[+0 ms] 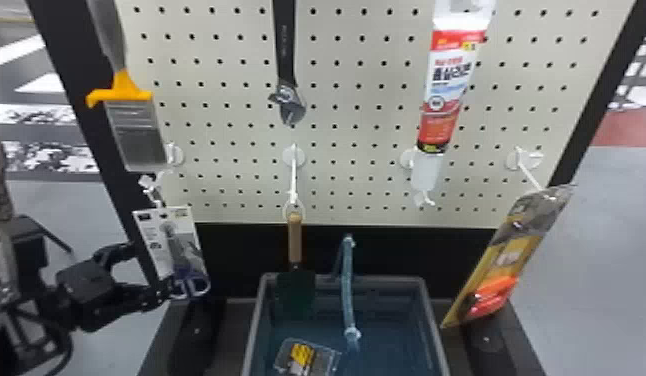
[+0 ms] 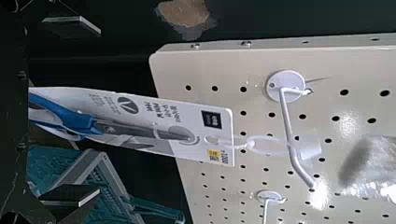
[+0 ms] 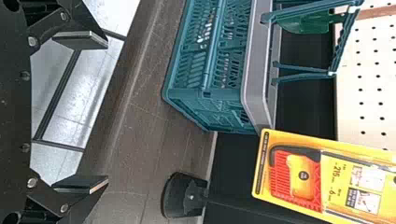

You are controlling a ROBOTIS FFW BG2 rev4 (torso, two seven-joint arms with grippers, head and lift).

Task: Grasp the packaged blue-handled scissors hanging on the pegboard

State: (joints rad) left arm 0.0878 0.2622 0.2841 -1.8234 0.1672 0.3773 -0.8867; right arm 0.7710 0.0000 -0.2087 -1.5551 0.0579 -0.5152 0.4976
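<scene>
You have the packaged scissors (image 1: 169,240), blue-handled on a tall white card, hanging at the left of the cream, perforated pegboard (image 1: 357,175). A clear plastic loop (image 2: 266,144) joins the top of the card to a slim white hook (image 2: 287,119), and the blue handles are at the card's lower end.

Your left gripper (image 1: 149,271), with its flat black fingers, is at the lower part of the card, near the handles. In the left wrist view its fingers are spread wide, one to each side of the handle end, with a gap between each and the card; it has hold of nothing. Your right gripper (image 3: 108,111) also has its two black fingers well apart, with nothing between them.

Above the scissors you see a flat paintbrush (image 1: 137,132) with an orange collar. Further right are a black-handled adjustable wrench (image 1: 285,55), a red-and-white sealant tube (image 1: 444,90) and, lower down, a red-handled saw in yellow packaging (image 1: 492,280). A wooden-handled green trowel (image 1: 295,240) hangs with its blade over the blue-green plastic basket (image 3: 187,100), which has a grey rim.
</scene>
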